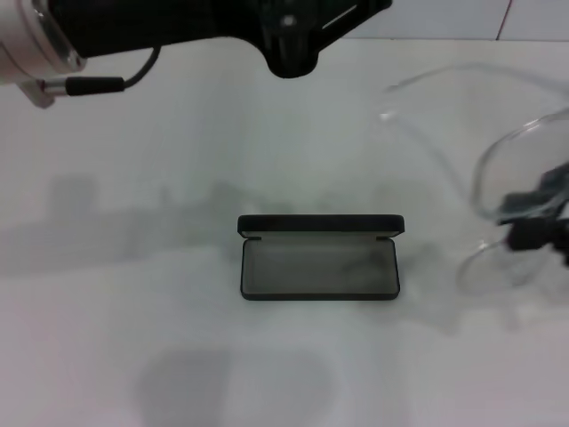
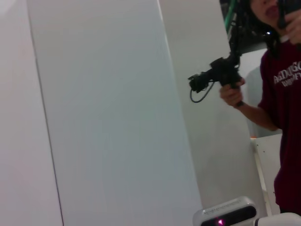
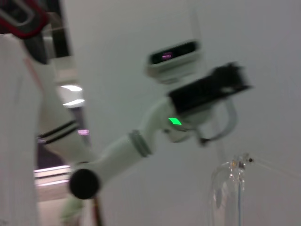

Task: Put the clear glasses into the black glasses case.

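Note:
The black glasses case [image 1: 320, 267] lies open in the middle of the white table, its grey lining bare and its lid [image 1: 320, 224] standing up at the far side. The clear glasses [image 1: 520, 169] hang in the air to the right of the case, with their clear arms reaching up and left. My right gripper [image 1: 536, 224] is shut on them at the bridge, at the right edge of the head view. Part of the glasses [image 3: 230, 188] also shows in the right wrist view. My left gripper [image 1: 289, 44] is raised over the table's far side, away from the case.
The white table [image 1: 133, 311] spreads out around the case. In the left wrist view a white wall panel [image 2: 108, 113] fills the scene, and a person in a dark red shirt [image 2: 284, 117] holds a black device. The right wrist view shows my left arm [image 3: 141, 141].

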You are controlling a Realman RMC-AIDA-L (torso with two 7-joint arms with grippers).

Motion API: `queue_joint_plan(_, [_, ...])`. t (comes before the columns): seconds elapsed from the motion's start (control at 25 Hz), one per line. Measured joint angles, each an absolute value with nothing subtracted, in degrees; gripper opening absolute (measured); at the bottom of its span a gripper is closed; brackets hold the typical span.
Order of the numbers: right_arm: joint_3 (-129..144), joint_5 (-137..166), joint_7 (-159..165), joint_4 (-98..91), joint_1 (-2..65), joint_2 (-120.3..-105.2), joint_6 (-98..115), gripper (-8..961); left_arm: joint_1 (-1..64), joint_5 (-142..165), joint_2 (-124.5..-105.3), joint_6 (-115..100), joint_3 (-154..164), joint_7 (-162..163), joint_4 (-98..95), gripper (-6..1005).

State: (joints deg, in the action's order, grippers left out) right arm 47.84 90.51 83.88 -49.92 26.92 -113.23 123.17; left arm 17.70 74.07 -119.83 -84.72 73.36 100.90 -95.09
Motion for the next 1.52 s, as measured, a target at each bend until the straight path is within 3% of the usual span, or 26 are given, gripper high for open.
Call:
queue_joint_plan(0.2, [53.2,89.3,83.2,-49.4,30.4,-115.48,123.2,117,19.1,74.0,-119.79,-84.7,73.8,100.7,-90.0,80])
queue_joint_plan(1.52, [55.7,84.7,82.0,-48.9,32.8,-115.13,122.2,118,24.1,79.1,-119.53,-89.6,77.7,103.7,-82.7,73])
